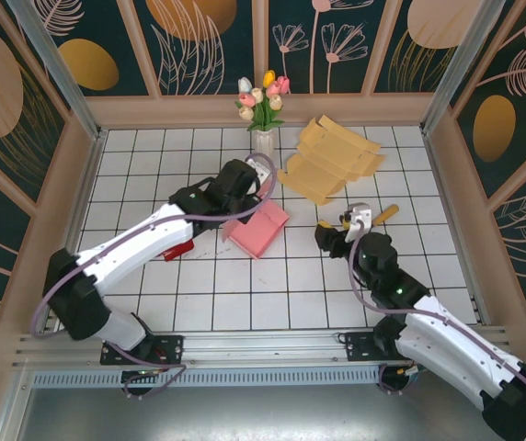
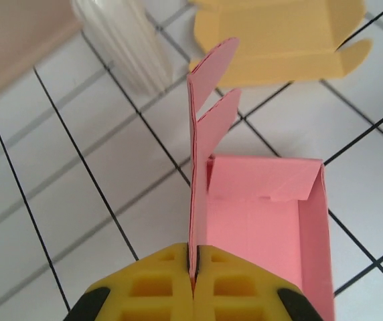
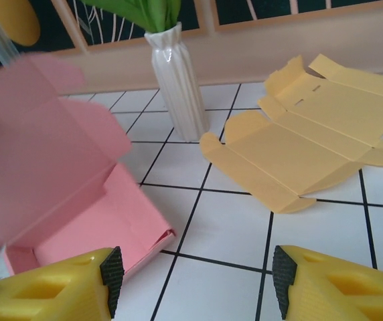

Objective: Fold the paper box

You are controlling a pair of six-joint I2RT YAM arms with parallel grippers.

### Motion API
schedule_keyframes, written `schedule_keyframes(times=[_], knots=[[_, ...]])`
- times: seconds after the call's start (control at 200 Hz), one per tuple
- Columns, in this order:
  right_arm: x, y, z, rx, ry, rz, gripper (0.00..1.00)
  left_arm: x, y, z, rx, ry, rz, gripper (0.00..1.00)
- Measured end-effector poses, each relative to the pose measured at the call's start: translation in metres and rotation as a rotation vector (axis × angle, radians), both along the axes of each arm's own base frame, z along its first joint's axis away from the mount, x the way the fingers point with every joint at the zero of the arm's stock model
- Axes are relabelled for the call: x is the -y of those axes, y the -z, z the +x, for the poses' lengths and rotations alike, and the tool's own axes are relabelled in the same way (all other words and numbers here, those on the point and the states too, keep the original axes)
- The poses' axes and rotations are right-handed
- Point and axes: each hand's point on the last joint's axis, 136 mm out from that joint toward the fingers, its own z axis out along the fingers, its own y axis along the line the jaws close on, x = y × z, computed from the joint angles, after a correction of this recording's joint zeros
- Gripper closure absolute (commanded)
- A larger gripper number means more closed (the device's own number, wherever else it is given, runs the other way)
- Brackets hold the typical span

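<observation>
Left pincer (image 2: 193, 269) pinches upright lid (image 2: 208, 134) of pink box (image 2: 265, 231); right pincer (image 3: 197, 275) stands wide.

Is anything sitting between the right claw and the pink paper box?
Nothing visible. Just bare tile lies between the right claw and the pink paper box; the vase and the yellow flat box sit farther back.
</observation>
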Motion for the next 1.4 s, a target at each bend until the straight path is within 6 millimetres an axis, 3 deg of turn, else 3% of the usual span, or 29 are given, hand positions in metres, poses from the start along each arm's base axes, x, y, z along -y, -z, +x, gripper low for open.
schedule_keyframes(times=[0.105,0.215,0.285,0.375,0.49,0.636,0.921,1.056,1.211,1.396], knots=[[-0.012,-0.017,0.008,0.033,-0.042,-0.051,0.37,-0.003,-0.022,-0.009,0.119,0.115,0.018,1.0],[-0.028,-0.051,0.02,0.117,-0.097,-0.089,0.35,0.006,-0.036,-0.011,0.189,0.209,0.023,1.0],[-0.04,-0.064,0.032,0.156,-0.14,-0.126,0.35,0.012,-0.034,-0.012,0.196,0.26,0.034,1.0],[-0.058,-0.065,0.049,0.144,-0.214,-0.185,0.37,0.021,-0.02,-0.01,0.173,0.309,0.056,1.0],[-0.082,-0.048,0.069,0.062,-0.319,-0.258,0.39,0.03,0.012,-0.001,0.107,0.344,0.078,1.0],[-0.094,-0.019,0.069,-0.045,-0.387,-0.286,0.42,0.026,0.04,0.017,0.025,0.349,0.065,1.0],[-0.1,0.017,0.074,-0.175,-0.383,-0.262,0.45,0.015,0.047,0.051,-0.049,0.331,-0.018,1.0],[-0.102,0.063,0.083,-0.309,-0.392,-0.276,0.56,0.018,0.048,0.053,-0.075,0.344,-0.038,1.0],[-0.097,0.111,0.097,-0.465,-0.389,-0.287,0.56,0.022,0.051,0.055,-0.096,0.358,-0.047,1.0],[-0.091,0.126,0.106,-0.512,-0.374,-0.287,0.57,0.024,0.056,0.064,-0.125,0.355,-0.044,1.0]])
